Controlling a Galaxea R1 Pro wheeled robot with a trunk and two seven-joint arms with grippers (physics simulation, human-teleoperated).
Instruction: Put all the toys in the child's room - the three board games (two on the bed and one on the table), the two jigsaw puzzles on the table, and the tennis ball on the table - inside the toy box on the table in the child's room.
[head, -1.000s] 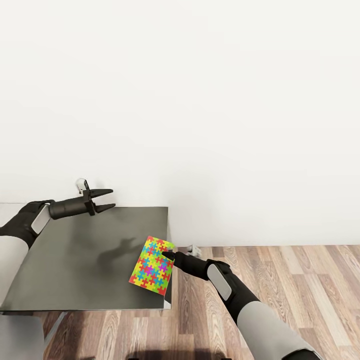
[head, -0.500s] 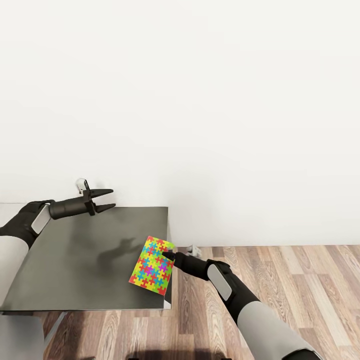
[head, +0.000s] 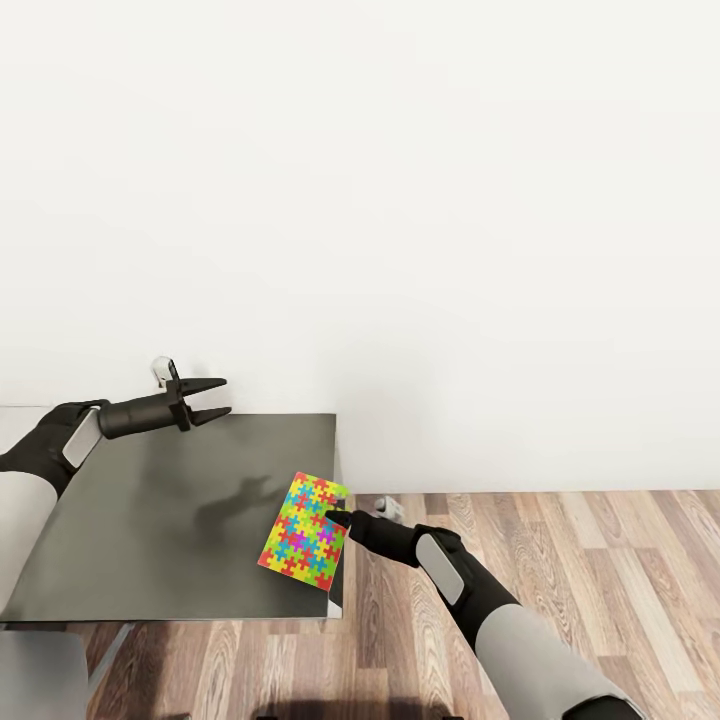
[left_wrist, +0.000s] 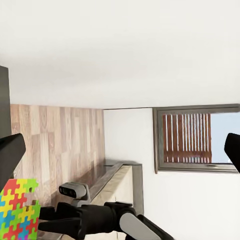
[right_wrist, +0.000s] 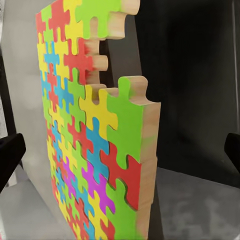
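Note:
One jigsaw puzzle (head: 303, 525), a flat rectangle of yellow, green, red and blue pieces, lies near the right edge of the dark-grey-topped table (head: 150, 520). My right gripper (head: 338, 518) is open at the puzzle's right edge. In the right wrist view the puzzle (right_wrist: 90, 145) stands close between the widely spread fingertips (right_wrist: 10, 155). Above the table's back part, away from the puzzle, my left gripper (head: 222, 396) hangs open and holds nothing. The left wrist view catches the puzzle (left_wrist: 17, 210) with the right arm (left_wrist: 100, 220) beside it.
A white wall (head: 400, 200) runs behind the table. Wooden floor (head: 560, 540) lies to the right of the table's right edge (head: 338, 560). A window (left_wrist: 195, 137) appears in the left wrist view.
My right gripper and forearm have shifted slightly down along the puzzle's right edge. The puzzle and the left arm have stayed put.

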